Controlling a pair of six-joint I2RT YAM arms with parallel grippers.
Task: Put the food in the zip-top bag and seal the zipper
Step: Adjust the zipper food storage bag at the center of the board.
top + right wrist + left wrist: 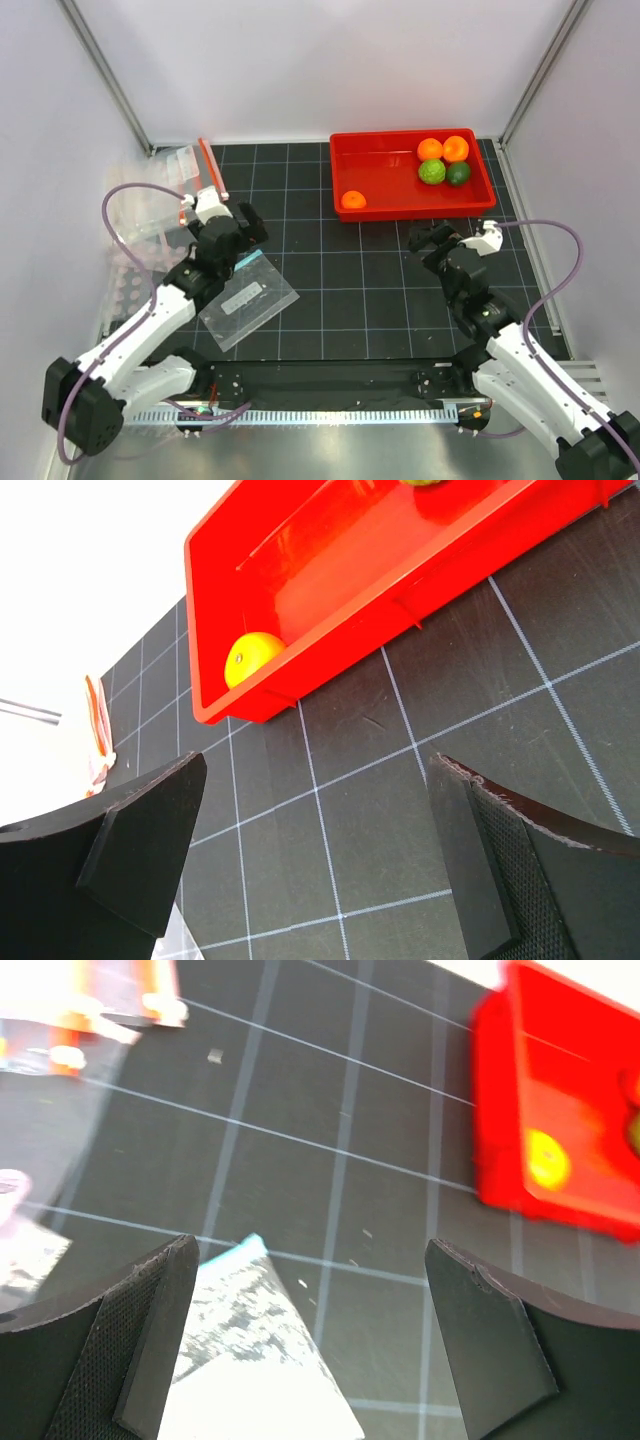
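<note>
Five fruits lie in a red tray [400,205]: two oranges [443,148] at the back, a bumpy light green fruit [432,172], a dark green fruit [458,174], and one orange [353,200] alone at the front left corner. That orange shows in the left wrist view [548,1158] and the right wrist view [252,655]. The zip-top bag [150,205] lies at the far left, its red-orange zipper [213,168] running along its right edge. My left gripper [252,225] is open and empty just right of the bag. My right gripper [428,238] is open and empty in front of the tray.
A second clear pouch [248,297] with a teal-blue edge and white label lies flat below my left gripper, its corner between the left fingers [250,1360]. The black gridded mat [360,280] lies between the arms. White walls close in the sides and back.
</note>
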